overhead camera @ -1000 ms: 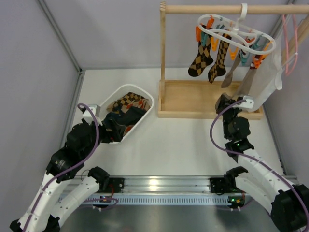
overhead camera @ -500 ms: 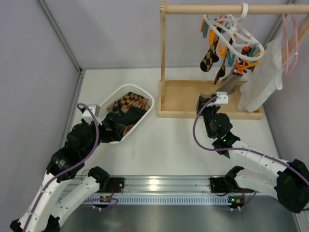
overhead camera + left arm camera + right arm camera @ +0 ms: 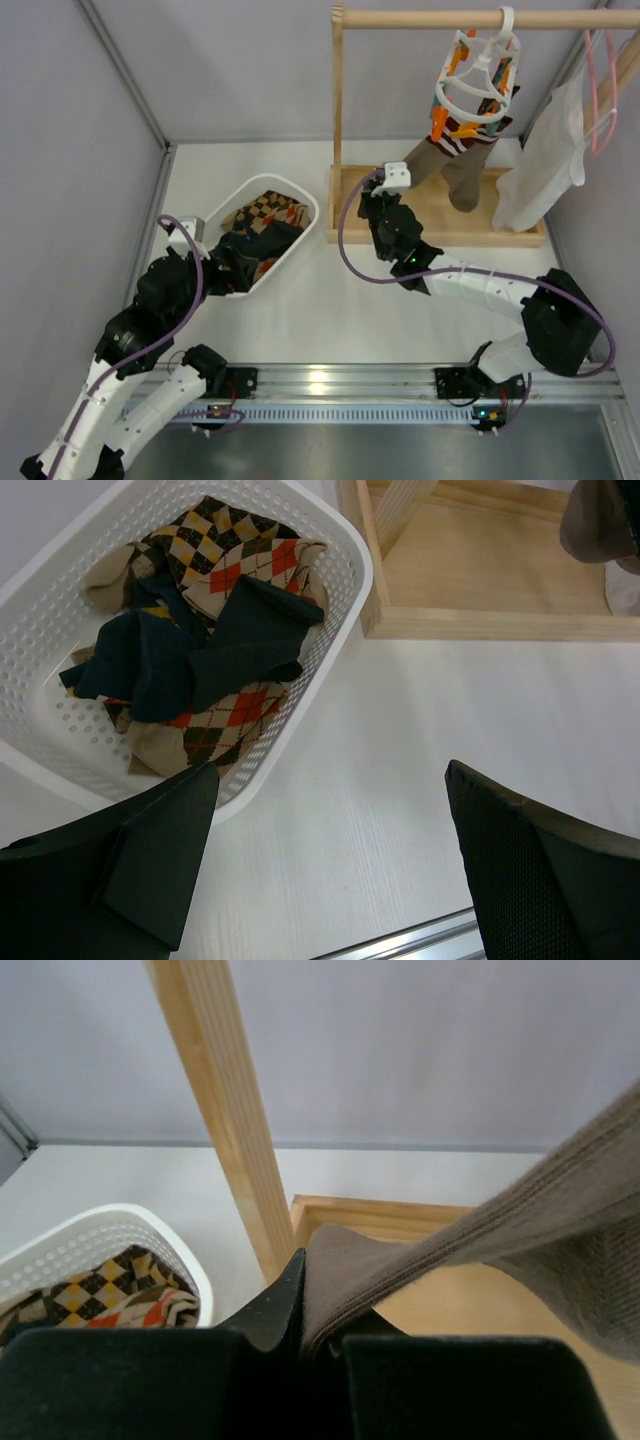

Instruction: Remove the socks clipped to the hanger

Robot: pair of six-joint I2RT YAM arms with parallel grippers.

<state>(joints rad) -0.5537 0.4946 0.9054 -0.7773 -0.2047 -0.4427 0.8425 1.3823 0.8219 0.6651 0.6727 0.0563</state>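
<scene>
The white hanger hangs from the wooden rail, swung and turned edge-on, with orange clothespins and socks bunched below it. My right gripper is shut on a brown sock, which stretches taut from the hanger down to the left; it also shows in the right wrist view pinched between the fingers. A second brown sock dangles beside it. My left gripper is open and empty above the table beside the white basket, which holds argyle and navy socks.
The wooden rack's base tray and upright post stand at the back. A white cloth garment and a thin pink hanger hang at the right. Grey walls close in the left and back sides.
My right gripper has moved left and toward the basket, pulling the brown sock taut. The hanger has swung and rotated edge-on. The left arm has not moved.
</scene>
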